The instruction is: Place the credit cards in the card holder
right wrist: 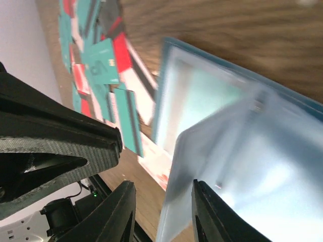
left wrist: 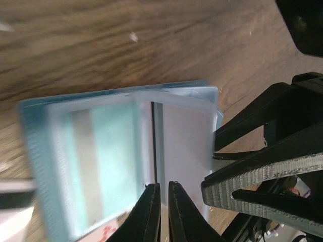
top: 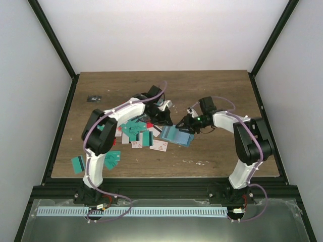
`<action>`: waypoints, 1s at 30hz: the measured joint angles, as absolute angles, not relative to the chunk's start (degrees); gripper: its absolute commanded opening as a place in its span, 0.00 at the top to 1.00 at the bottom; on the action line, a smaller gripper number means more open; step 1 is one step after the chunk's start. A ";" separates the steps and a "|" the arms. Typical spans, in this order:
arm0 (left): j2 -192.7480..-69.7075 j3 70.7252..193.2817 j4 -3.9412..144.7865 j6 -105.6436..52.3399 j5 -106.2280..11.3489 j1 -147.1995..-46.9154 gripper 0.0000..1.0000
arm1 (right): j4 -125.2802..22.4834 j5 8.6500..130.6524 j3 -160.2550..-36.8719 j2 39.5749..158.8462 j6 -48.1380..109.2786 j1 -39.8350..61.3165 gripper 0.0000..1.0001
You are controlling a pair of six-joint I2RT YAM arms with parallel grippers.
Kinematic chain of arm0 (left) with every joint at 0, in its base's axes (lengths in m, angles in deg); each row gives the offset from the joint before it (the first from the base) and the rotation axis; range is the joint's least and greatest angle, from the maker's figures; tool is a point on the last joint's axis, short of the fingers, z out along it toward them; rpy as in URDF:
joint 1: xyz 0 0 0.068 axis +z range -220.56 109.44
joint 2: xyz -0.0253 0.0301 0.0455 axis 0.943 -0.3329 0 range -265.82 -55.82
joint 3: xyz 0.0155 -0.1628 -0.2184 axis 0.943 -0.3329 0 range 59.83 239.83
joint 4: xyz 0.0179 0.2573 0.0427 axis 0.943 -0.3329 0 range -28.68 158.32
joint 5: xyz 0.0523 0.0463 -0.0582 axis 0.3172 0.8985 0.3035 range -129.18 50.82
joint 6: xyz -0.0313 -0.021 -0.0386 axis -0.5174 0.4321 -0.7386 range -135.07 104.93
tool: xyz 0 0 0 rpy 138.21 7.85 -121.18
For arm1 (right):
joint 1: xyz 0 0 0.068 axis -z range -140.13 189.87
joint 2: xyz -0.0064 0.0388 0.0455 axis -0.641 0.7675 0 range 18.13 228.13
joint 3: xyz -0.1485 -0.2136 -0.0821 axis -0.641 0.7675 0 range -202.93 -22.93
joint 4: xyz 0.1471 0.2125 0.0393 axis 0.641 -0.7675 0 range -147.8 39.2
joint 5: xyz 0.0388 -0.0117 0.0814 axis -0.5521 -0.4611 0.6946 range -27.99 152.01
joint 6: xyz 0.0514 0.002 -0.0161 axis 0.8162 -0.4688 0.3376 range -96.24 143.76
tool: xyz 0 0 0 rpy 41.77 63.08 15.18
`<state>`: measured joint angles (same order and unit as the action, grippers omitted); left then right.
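The card holder (top: 177,135) lies open on the wooden table, light blue, between both grippers. In the left wrist view a teal credit card (left wrist: 108,151) sits in the card holder's (left wrist: 35,151) left pocket. My left gripper (left wrist: 164,184) hovers at the centre fold, fingers almost together, with nothing clearly between them. My right gripper (right wrist: 162,184) stands open, its fingers straddling the edge of a lifted clear flap (right wrist: 237,166). Several more credit cards (top: 135,132) lie in a heap left of the holder; the right wrist view shows this heap of cards (right wrist: 101,65) too.
Two teal cards (top: 78,164) (top: 113,159) lie apart near the table's front left. A white-pink card (top: 159,145) rests just left of the holder. A small dark object (top: 94,98) sits at the back left. Black frame posts border the table.
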<state>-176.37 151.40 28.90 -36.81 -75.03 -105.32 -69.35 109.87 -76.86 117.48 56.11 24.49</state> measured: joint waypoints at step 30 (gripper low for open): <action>-171.65 139.38 33.10 -35.72 -73.20 -96.23 0.85 | -79.71 89.93 -76.38 108.50 59.85 17.72 0.59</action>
<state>-171.65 139.38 33.10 -35.72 -73.20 -96.23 -79.71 89.93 -76.38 108.50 59.85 17.72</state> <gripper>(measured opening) 0.151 0.405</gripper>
